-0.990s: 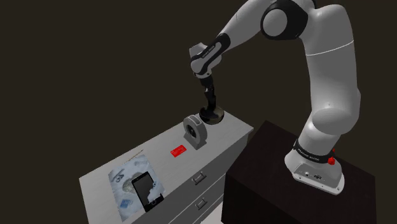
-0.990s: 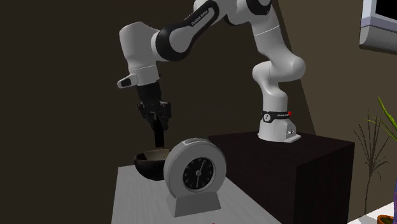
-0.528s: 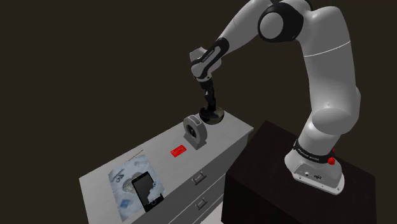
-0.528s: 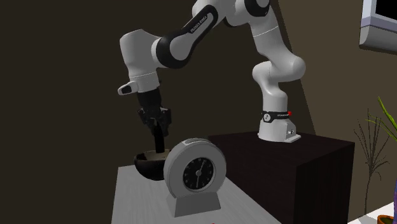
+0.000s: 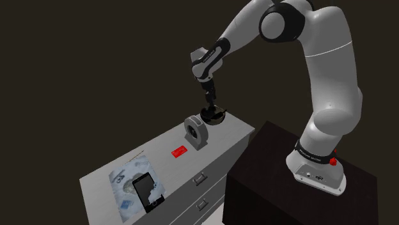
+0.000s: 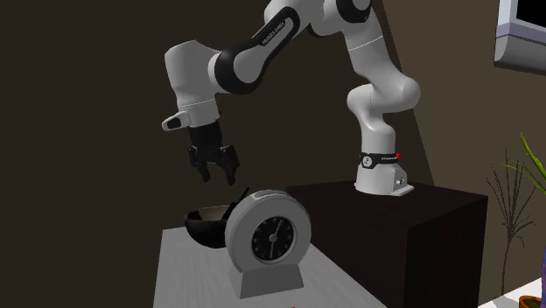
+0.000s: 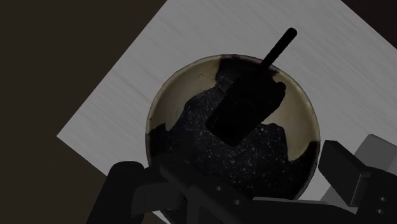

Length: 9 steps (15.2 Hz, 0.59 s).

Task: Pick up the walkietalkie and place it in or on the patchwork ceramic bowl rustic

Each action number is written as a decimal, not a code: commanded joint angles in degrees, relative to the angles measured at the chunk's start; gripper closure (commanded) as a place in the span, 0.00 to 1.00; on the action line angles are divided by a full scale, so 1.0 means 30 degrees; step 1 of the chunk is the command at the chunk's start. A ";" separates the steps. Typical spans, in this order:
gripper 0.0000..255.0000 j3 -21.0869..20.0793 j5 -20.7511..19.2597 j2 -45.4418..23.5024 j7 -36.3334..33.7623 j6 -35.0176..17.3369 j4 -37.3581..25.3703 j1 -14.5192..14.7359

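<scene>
Cabinet top, with arm. The gripper [image 6: 219,178] hangs just above the bowl [image 6: 200,229], jaws spread wide and nothing between them. In the wrist view the fingers [image 7: 122,188] stand well apart on either side of the bowl and touch neither it nor the walkie-talkie [image 7: 248,105].

The walkie-talkie lies tilted inside the bowl, its black body against the speckled dark patch of the inner wall and its antenna reaching out over the cream rim. In the second exterior view the antenna shows as a thin black line rising from the bowl toward 1 o'clock.

The cabinet [image 5: 160,148] is plain grey. Its top has a fine brushed grain, and the front facing the stand [image 5: 281,160] carries drawers [image 5: 203,192] with small handles. The bowl sits near a back corner of the cabinet.

In the shoulder view:
- A grey clock [image 5: 196,131] stands upright just beside the bowl, at its 7 o'clock.
- A red card [image 5: 179,151] lies flat at 7 o'clock from the clock.
- A patterned sheet [image 5: 123,174] lies farther along the same line, near the far end of the top.
- A black slab [image 5: 148,190] rests on the sheet.

The stand is a dark box set just beside the cabinet, at its 3 o'clock in the shoulder view.

The room is dim, with a dark brown wall [image 6: 87,105] behind the cabinet. In the second exterior view a pale frame [image 6: 523,31] hangs at 2 o'clock and a thin-leaved plant [image 6: 521,206] rises at 4 o'clock, beyond the stand.
</scene>
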<state>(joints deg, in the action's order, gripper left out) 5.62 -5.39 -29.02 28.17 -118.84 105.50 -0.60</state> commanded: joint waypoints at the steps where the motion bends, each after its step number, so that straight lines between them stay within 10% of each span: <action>1: 0.00 0.0000 0.0000 0.0000 0.0000 0.0000 0.0000 0.0000; 9: 0.00 -0.0049 0.0057 0.0696 0.0039 0.2227 -0.1522 0.0143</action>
<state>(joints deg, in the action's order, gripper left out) 5.48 -5.23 -26.97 28.32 -112.40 101.10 -0.20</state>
